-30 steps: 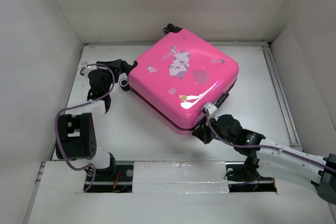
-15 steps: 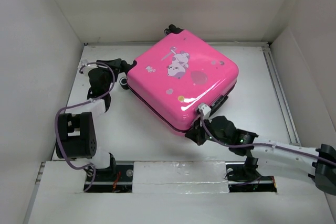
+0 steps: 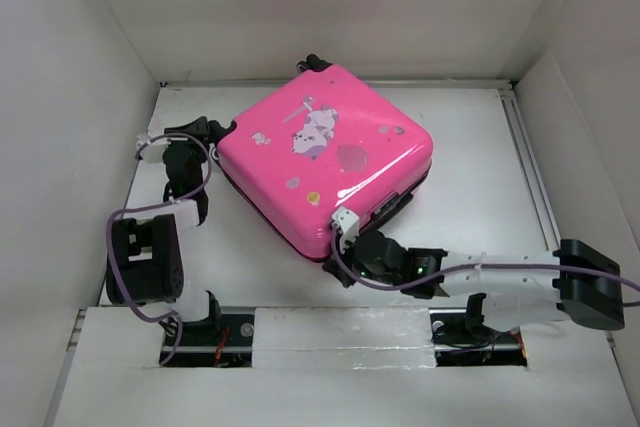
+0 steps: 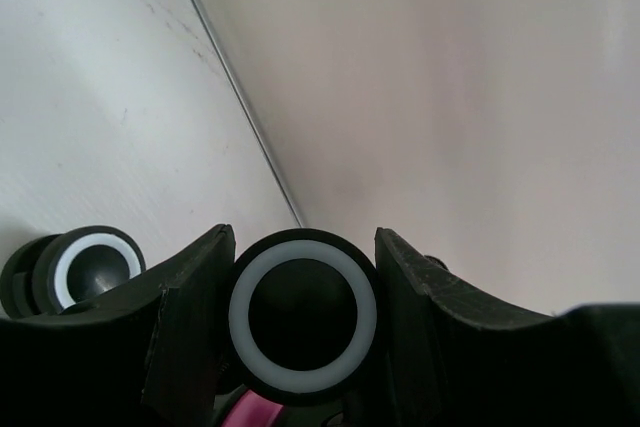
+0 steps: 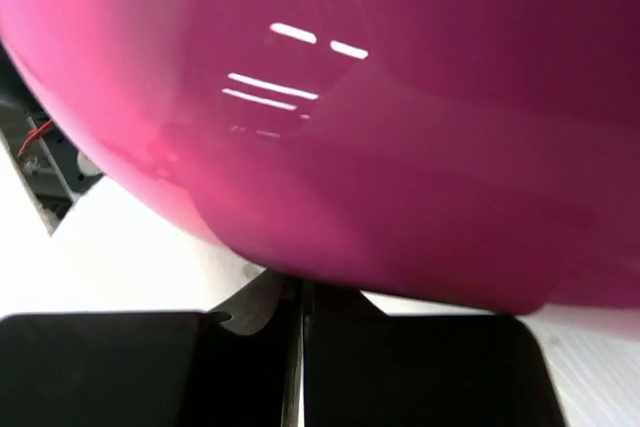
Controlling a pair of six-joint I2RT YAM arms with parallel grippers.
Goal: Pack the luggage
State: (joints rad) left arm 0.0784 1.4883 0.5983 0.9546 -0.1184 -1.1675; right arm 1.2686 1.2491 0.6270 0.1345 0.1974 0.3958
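The luggage [image 3: 325, 162] lies shut, shell up, mid-frame in the top view. The left gripper [image 3: 215, 131] clamps a black wheel [image 4: 303, 325] at its upper-left corner. The right gripper [image 3: 342, 261], jaws pressed together, sits under the lower corner; whether it pinches a zip pull can't be made out. Best bet: left holds firm, right tracks the edge evenly. Since a second ago, luggage and right gripper have both slid leftward.

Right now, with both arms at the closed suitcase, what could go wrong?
The left jaws hold a round wheel; if the suitcase turns, it could roll out of the grip. The right jaws, shut, sit low at the glossy near edge; they could skid off or wedge under the shell.
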